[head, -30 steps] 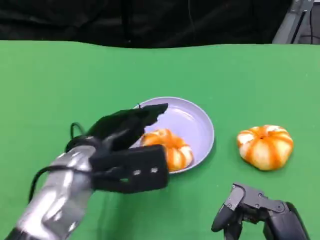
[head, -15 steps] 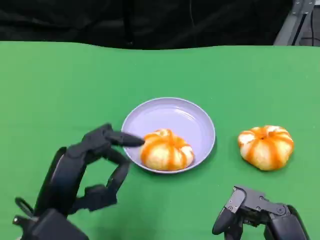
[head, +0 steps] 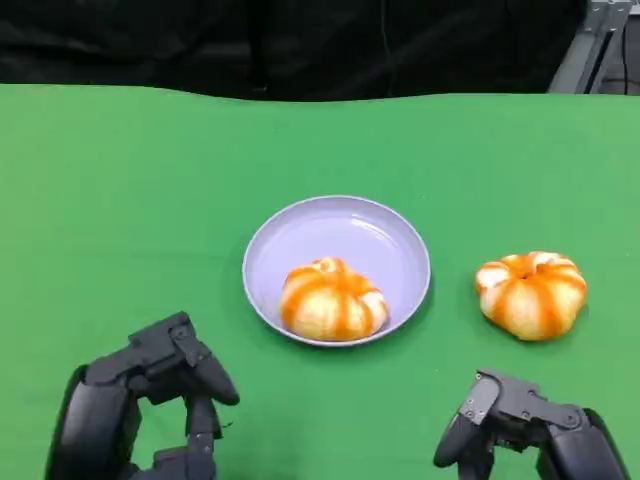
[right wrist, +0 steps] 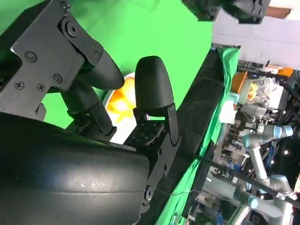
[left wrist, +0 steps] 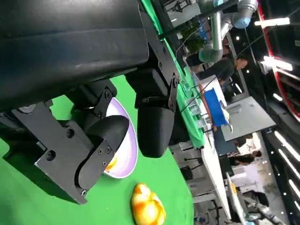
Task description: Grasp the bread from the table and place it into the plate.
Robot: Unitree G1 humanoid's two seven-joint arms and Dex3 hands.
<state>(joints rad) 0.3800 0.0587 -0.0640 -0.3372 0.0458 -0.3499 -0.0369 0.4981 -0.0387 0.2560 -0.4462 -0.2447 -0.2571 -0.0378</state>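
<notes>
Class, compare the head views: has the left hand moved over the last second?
Yes. The left hand has drawn back from the plate toward the table's near edge, leaving one bread in the plate.

A green cloth covers the bench (head: 120,180) from edge to edge. Behind its far edge hangs a dark black backdrop (head: 300,45), with a grey metal frame (head: 590,45) slanting in at the far right corner. The wrist views look out into a dim hall: bright strip lights (left wrist: 269,22) overhead, other green-covered tables (right wrist: 225,84), a silver-grey robot arm (right wrist: 258,159) with blue joints, and people standing in the distance (left wrist: 234,63).
</notes>
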